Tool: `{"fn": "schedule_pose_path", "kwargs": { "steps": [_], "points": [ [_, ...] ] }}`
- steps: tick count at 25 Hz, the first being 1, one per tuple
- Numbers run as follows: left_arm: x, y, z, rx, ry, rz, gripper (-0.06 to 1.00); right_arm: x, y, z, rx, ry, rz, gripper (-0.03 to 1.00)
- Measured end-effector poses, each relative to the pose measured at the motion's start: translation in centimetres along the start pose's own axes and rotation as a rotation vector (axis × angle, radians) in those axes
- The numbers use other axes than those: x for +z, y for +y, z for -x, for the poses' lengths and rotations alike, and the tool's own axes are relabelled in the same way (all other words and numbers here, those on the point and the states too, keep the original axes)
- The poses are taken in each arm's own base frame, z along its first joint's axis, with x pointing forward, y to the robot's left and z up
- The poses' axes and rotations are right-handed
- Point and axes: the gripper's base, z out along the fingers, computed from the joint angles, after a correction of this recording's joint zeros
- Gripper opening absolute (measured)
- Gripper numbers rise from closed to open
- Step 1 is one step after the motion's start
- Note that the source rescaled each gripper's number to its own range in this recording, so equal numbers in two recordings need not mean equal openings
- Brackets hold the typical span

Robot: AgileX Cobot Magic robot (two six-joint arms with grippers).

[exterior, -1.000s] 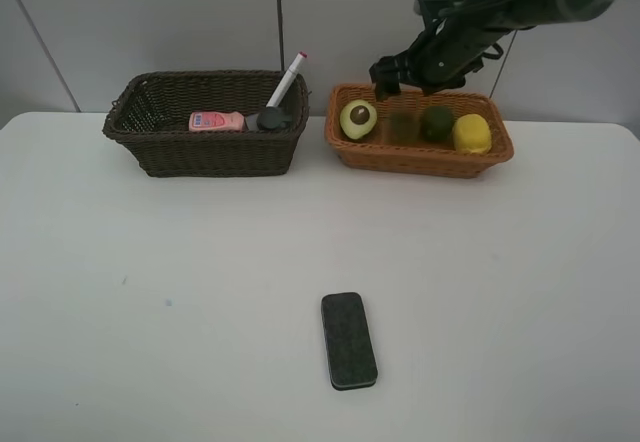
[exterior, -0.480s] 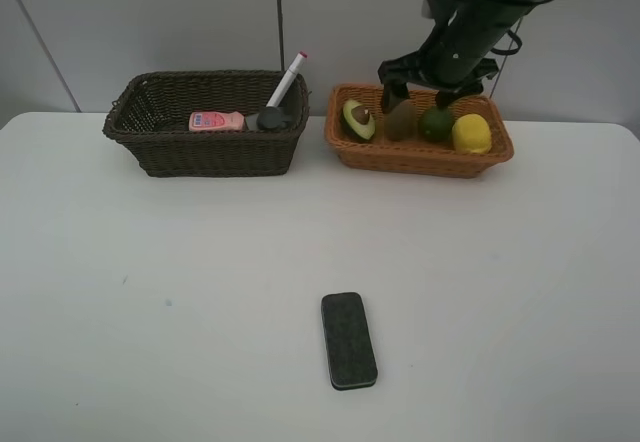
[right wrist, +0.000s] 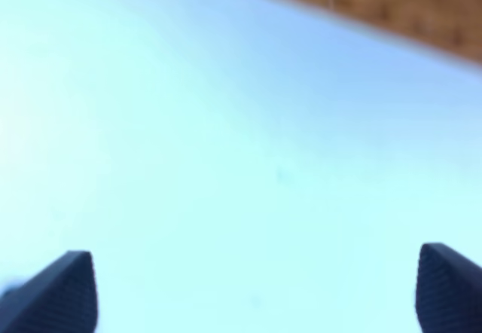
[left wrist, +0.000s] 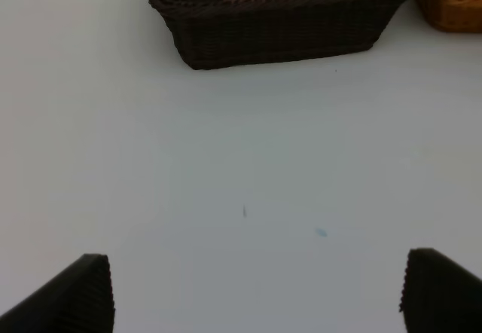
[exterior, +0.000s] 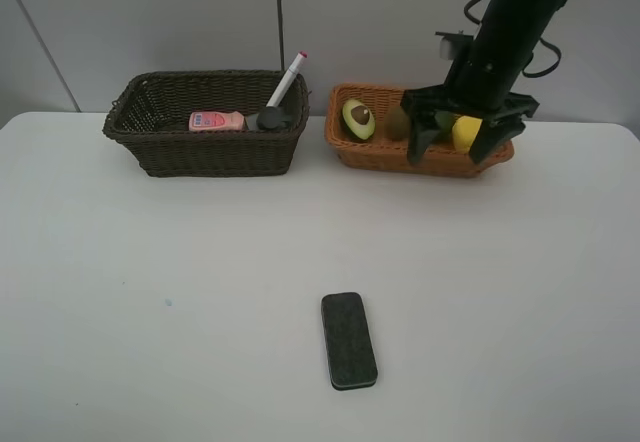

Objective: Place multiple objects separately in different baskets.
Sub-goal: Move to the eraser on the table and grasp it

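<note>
While the right gripper hangs in front of the orange-tan basket, its jaws stand spread wide with nothing between them; the right wrist view shows only bare white table between the two fingertips and a blurred strip of wicker beyond. The left gripper is likewise wide apart and empty, high over the table in front of the dark brown basket.

Behind the right gripper the orange-tan basket holds the halved avocado, cut face showing, the brown kiwi just beside it, and the yellow lemon, partly hidden by the arm; the round green fruit is partly visible between the fingers. The dark brown basket holds the pink bottle lying on its side, a dark bottle, and the white red-capped marker leaning on the rim.

By my judgement the fruit step is done, and the black eraser is the one thing left. It lies flat in the open near the table's front edge, well apart from both baskets, its long axis running near to far with a slight lean. A pick calls for jaws set across its short width, then a carry to the dark brown basket.
</note>
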Motion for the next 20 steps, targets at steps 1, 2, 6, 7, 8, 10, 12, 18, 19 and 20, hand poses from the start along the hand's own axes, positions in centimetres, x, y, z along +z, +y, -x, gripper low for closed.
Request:
{"fn": "schedule_pose_path", "kwargs": {
  "steps": [1,2,6,7,8,10,12,18,19,20],
  "points": [
    [0.0,0.0,0.0,0.0,0.0,0.0,1.0,0.1,-0.1,-1.1,0.016,0.022,-0.002,1.0],
    [0.0,0.0,0.0,0.0,0.0,0.0,1.0,0.1,-0.1,-2.2,0.035,0.039,-0.003,1.0],
    [0.0,0.0,0.0,0.0,0.0,0.0,1.0,1.5,1.3,-7.9,0.056,0.166,-0.024,1.0],
    [0.0,0.0,0.0,0.0,0.0,0.0,1.0,1.8,1.8,-9.6,0.06,0.198,-0.033,1.0],
    [0.0,0.0,0.0,0.0,0.0,0.0,1.0,2.1,2.6,-11.2,0.05,0.223,-0.041,1.0],
    [0.0,0.0,0.0,0.0,0.0,0.0,1.0,2.7,4.5,-13.9,0.032,0.219,-0.038,1.0],
    [0.0,0.0,0.0,0.0,0.0,0.0,1.0,3.4,6.2,-16.0,0.012,0.195,-0.022,1.0],
    [0.0,0.0,0.0,0.0,0.0,0.0,1.0,4.7,10.7,-17.7,-0.006,0.087,0.051,1.0],
    [0.0,0.0,0.0,0.0,0.0,0.0,1.0,4.9,11.2,-17.7,0.002,0.075,0.067,1.0],
    [0.0,0.0,0.0,0.0,0.0,0.0,1.0,5.2,11.6,-17.7,0.012,0.071,0.078,1.0]
  ]
}}
